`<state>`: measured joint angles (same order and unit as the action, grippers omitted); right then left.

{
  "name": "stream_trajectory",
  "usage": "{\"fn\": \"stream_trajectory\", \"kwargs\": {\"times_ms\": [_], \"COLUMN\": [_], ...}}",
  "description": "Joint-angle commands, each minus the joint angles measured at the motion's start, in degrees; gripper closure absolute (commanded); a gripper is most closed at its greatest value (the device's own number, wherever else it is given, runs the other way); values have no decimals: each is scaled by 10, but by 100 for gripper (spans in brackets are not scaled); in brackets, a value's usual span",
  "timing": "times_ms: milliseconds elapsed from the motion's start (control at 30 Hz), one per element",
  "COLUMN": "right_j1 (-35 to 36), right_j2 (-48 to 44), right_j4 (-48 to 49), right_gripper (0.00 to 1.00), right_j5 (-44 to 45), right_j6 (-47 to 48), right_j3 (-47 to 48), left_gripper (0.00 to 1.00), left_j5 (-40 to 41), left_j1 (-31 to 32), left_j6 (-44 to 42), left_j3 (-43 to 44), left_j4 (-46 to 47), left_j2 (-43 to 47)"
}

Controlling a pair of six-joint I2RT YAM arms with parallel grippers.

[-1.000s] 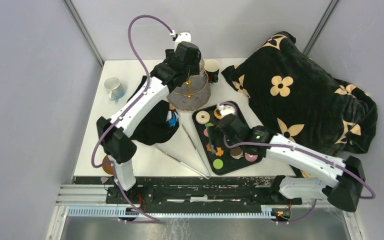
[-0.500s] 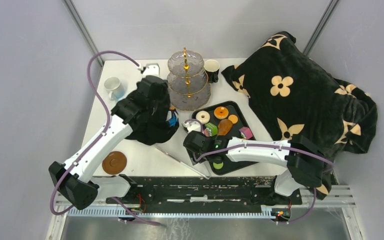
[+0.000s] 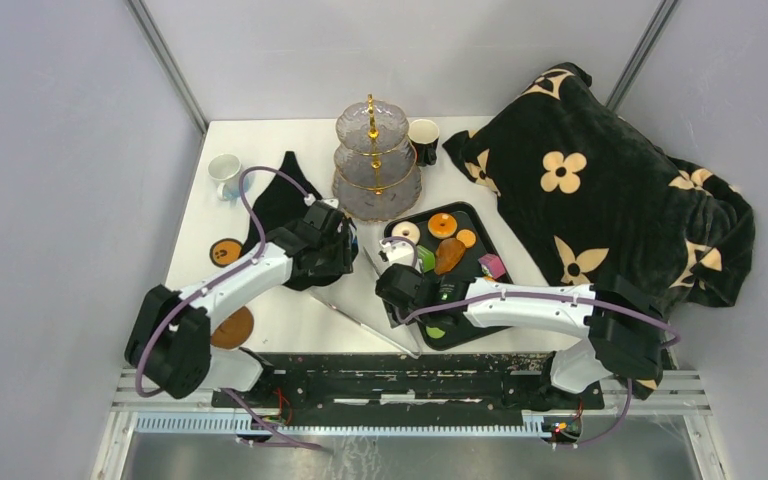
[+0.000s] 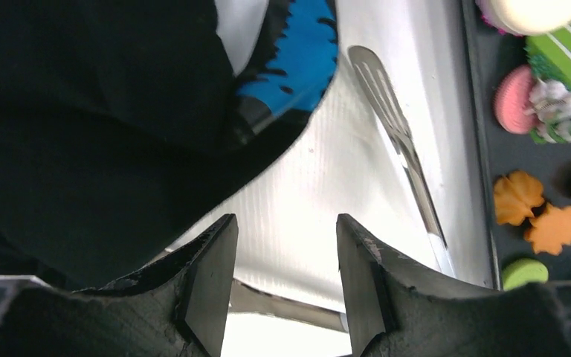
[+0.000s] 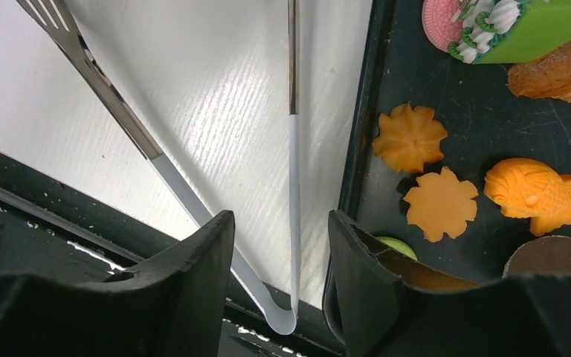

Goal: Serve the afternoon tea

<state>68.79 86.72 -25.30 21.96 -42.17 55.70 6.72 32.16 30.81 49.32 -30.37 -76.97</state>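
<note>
The treats lie on a black tray (image 3: 480,215): a white donut (image 3: 406,233), an orange donut (image 3: 442,224), a purple cube (image 3: 492,266) and a green disc (image 3: 436,331). The right wrist view shows two orange cookies (image 5: 410,137), an orange fish (image 5: 531,190) and a pink disc (image 5: 446,22). My right gripper (image 3: 397,285) is open and empty at the tray's left edge, with the tongs' (image 5: 294,186) handle between its fingers (image 5: 280,223). My left gripper (image 3: 343,250) is open and empty (image 4: 282,230) over bare table beside a black cloth (image 4: 82,149).
A three-tier glass stand (image 3: 370,160) stands at the back centre, with a black mug (image 3: 423,135) beside it and a white mug (image 3: 225,170) at the back left. A black flowered blanket (image 3: 600,190) fills the right. Two brown discs (image 3: 232,327) lie at the front left.
My left arm has pulled back from the tiered stand and come down low beside the black cloth. My right gripper has moved left from over the tray to its left edge by the tongs.
</note>
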Motion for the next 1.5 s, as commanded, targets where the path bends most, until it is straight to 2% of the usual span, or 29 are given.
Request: {"fn": "stream_trajectory", "kwargs": {"times_ms": [0, 233, 367, 567, 767, 933, 1167, 1467], "right_j1": [-1, -1, -1, -1, -1, -1, -1, 1], "right_j2": [-14, 11, 39, 73, 91, 78, 58, 10], "right_j4": [2, 18, 21, 19, 25, 34, 27, 98], "right_gripper": [43, 40, 39, 36, 34, 13, 0, 1], "right_j5": [13, 0, -19, -23, -30, -47, -79, -123], "right_j6": [-9, -3, -2, -3, 7, 30, 59, 57], "right_j3": [-2, 8, 22, 34, 31, 29, 35, -13], "left_gripper": [42, 41, 41, 41, 33, 27, 24, 21], "left_j5": [-28, 0, 54, 65, 10, -28, -57, -63], "left_j1": [-38, -124, -134, -154, -141, -123, -114, -114], "left_j6": [15, -14, -29, -49, -50, -42, -36, -28], "left_j3": [2, 47, 112, 191, 187, 185, 165, 127], "left_j4": [67, 64, 54, 31, 24, 3, -28, -33], "left_j2": [-44, -123, -166, -219, -148, -58, 41, 102]}}
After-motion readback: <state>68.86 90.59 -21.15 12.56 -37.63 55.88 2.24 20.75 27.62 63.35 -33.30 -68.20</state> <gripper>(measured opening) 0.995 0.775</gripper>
